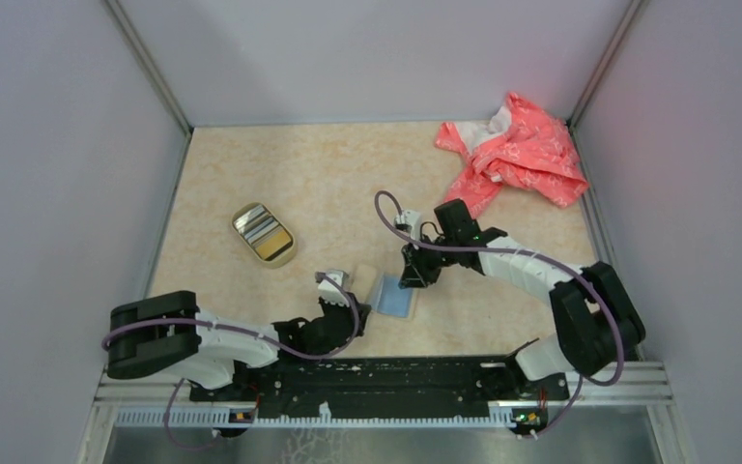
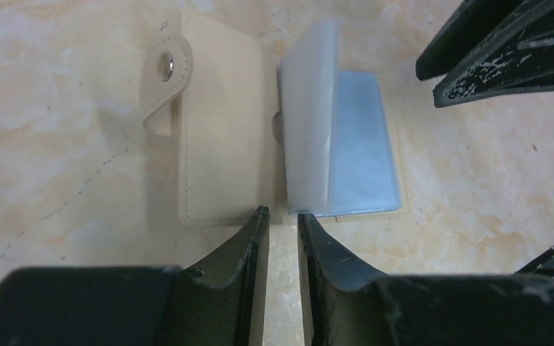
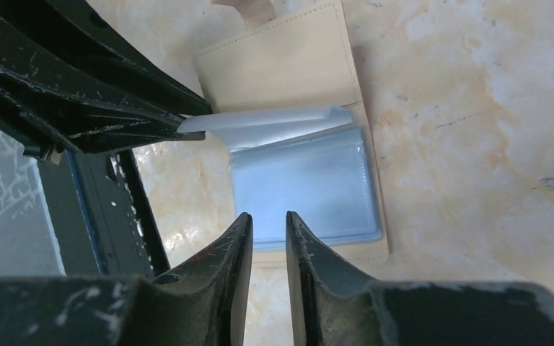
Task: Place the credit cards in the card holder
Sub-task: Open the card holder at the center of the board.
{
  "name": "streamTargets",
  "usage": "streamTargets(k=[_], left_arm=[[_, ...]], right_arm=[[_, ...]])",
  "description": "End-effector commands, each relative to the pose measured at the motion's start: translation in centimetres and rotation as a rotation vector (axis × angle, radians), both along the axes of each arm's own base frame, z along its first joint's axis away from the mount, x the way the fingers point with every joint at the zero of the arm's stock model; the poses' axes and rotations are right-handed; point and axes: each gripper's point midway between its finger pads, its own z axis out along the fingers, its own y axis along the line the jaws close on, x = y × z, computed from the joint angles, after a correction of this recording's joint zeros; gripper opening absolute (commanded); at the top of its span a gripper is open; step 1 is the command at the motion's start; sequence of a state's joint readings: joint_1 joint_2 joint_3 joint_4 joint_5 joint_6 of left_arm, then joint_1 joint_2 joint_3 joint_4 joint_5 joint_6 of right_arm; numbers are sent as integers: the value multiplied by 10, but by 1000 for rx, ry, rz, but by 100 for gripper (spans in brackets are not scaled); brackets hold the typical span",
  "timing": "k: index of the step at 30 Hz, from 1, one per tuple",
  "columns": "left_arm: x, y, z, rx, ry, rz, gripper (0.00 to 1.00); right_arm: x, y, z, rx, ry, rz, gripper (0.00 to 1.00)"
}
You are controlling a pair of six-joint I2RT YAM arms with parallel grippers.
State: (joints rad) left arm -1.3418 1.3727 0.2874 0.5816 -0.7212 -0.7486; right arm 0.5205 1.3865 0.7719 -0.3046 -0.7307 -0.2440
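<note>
1. Left gripper [image 2: 281, 220]: jaws a narrow gap apart, nothing seen betw. them. Tips sit right at the near edge of the card holder [image 2: 220, 130], by its fold. Can't tell if a tip touches the plastic.
2. Right gripper [image 3: 268, 223]: same slim gap, empty. It hangs over the holder's opposite edge, tips aimed down at the bluish page.
3. Card holder lies open on the table [image 1: 348, 174], front-centre, betw. the 2 grippers. Beige cover w/ snap tab [image 2: 166, 66] is on one side, and clear sleeves [image 2: 309, 122] stand up at the fold. One page lies flat and looks bluish. Maybe a card is inside already, can't tell.
4. Cards [image 1: 263, 232] are stacked in an oval dish [image 1: 283, 259], well apart from the holder, off to the left & farther back. Neither gripper has one.
5. Pink cloth [image 1: 512, 155] is crumpled in the far-right corner, not involved.
6. Step, my read: the holder is open and the sleeves are being readied for loading. The dish cards aren't in yet.
7. Next move needs:
   - One arm pins a sleeve so its pocket mouth gapes.
   - Other arm goes to the dish and lifts 1 card by its edge (thin & flat, hard to get under).
   - It lines the card up w/ the mouth and slides it in flat.
   - Risk: sleeves flop shut, or the holder skids under the push.
</note>
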Motion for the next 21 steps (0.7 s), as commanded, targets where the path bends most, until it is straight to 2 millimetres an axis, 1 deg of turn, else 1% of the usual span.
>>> streamTargets(k=[1, 3, 6, 8, 11, 13, 17, 21], left_arm=[[6, 13, -5, -120, 89, 173, 27], [7, 16, -6, -144, 98, 187, 28], [6, 19, -9, -142, 104, 185, 28], [6, 21, -11, -137, 104, 183, 28], [6, 25, -11, -142, 104, 187, 30], [5, 27, -11, -143, 106, 180, 30], [3, 32, -10, -139, 104, 166, 32], [2, 36, -8, -135, 99, 151, 32]], right_arm=[[6, 21, -3, 45, 82, -49, 21], [12, 24, -8, 21, 93, -84, 18], [26, 29, -7, 16, 101, -139, 18], [34, 36, -10, 11, 144, -167, 17], [33, 50, -25, -18, 242, -135, 16], [31, 61, -32, -32, 267, -111, 16], [26, 77, -36, -16, 290, -76, 15], [32, 89, -42, -24, 304, -82, 16]])
